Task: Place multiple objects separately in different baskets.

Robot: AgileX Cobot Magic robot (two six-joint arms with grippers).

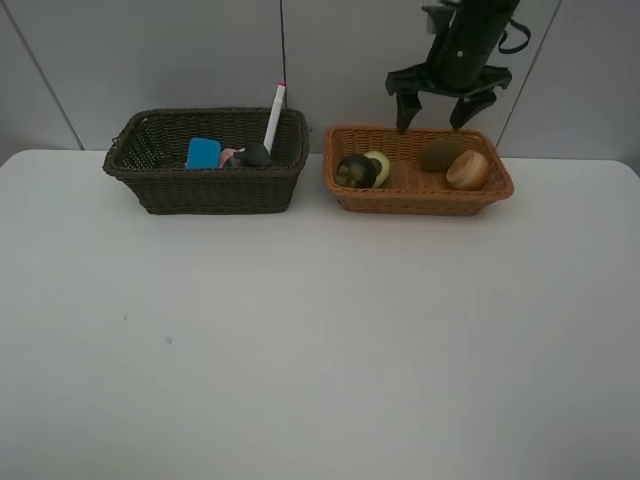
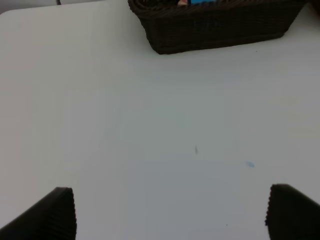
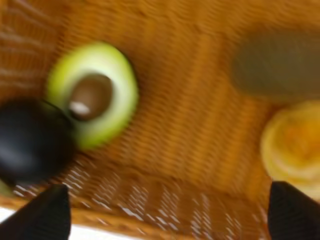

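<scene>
The dark brown basket (image 1: 150, 190) holds the blue eraser (image 1: 203, 153), the pink bottle (image 1: 228, 156), the dark pump bottle (image 1: 255, 155) and the upright white marker (image 1: 275, 116). The light orange-tan basket (image 1: 420, 198) holds the mangosteen (image 1: 355, 171), avocado half (image 1: 379, 166), kiwi (image 1: 441, 155) and bread roll. My right gripper (image 1: 434, 112) is open and empty above the tan basket's back rim; its wrist view shows the avocado half (image 3: 95, 100), mangosteen (image 3: 27, 142), kiwi (image 3: 277, 62) and bread roll. My left gripper (image 2: 170, 212) is open and empty over bare table, with the dark basket (image 2: 220, 27) ahead.
The white table (image 1: 320, 340) stretches in front of both baskets. A grey wall stands right behind the baskets. A thin dark cable (image 1: 283, 40) hangs behind the dark basket.
</scene>
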